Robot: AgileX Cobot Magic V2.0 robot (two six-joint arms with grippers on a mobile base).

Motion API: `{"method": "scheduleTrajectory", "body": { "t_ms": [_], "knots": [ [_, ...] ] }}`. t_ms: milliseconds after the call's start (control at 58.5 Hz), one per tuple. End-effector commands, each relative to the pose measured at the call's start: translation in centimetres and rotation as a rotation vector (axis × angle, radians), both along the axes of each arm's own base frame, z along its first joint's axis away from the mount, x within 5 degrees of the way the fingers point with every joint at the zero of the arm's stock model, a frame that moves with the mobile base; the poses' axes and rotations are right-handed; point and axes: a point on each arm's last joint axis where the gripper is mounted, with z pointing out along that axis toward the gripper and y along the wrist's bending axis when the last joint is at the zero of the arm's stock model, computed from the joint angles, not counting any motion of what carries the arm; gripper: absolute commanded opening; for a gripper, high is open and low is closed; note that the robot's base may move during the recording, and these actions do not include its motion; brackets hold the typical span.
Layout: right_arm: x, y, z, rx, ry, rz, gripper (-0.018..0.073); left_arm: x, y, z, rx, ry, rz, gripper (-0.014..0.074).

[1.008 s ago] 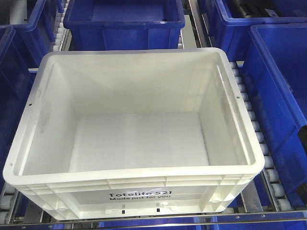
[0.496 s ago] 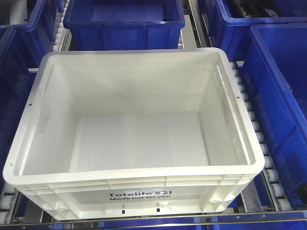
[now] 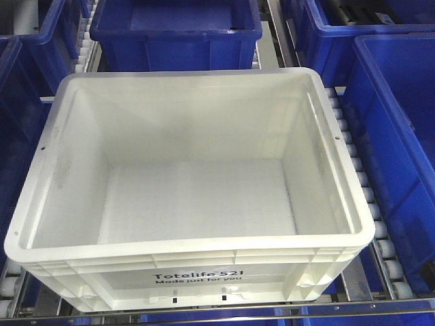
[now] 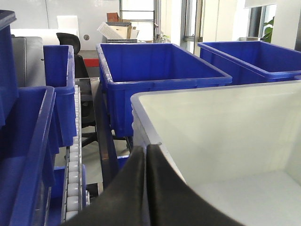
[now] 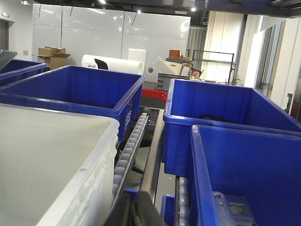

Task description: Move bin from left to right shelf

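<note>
Overhead, a white bin (image 3: 190, 197) sits empty on shelf rollers (image 3: 353, 156), hemmed in by blue bins (image 3: 175, 30) behind and on both sides. Left gripper (image 4: 145, 188) shows dark fingers pressed together at the bin's rim. Right gripper (image 5: 134, 212) is barely visible beside the bin; its opening cannot be told.

Only bits of the robot show, at both wrist-view bottom edges and the exterior view's lower right edge. Left gripper (image 4: 145, 188): two broad matte black fingers (image 4: 174, 197), smooth, curved outer edges, no markings/screws visible. Right gripper (image 5: 133, 212): same black finish, mostly cropped.
</note>
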Motion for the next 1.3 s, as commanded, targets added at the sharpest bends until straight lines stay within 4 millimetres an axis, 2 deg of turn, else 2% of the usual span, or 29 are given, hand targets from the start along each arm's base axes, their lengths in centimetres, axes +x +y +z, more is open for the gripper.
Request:
{"method": "scheduleTrajectory", "body": {
  "t_ms": [0,974,1077,1196,1282],
  "knots": [
    [0.1,-0.3,1.6,0.001,-0.09,-0.032,-0.0008,-0.1,0.2,1.6,-0.021,-0.096,0.015,-0.0008],
    [0.1,-0.3,1.6,0.001,-0.09,-0.032,-0.0008,-0.2,0.3,1.4,0.043,-0.099,0.03,-0.0007],
    [0.1,-0.3,1.6,0.001,-0.09,-0.032,-0.0008,-0.5,0.3,0.1,0.058,-0.088,0.03,-0.0007],
    [0.1,-0.3,1.6,0.001,-0.09,-0.033,-0.0008,-0.4,0.3,-3.4,0.056,-0.046,0.03,-0.0007],
    [0.1,-0.3,1.6,0.001,-0.09,-0.033,-0.0008,-0.7,0.4,-5.5,0.046,-0.082,0.039,-0.0006]
  ]
}}
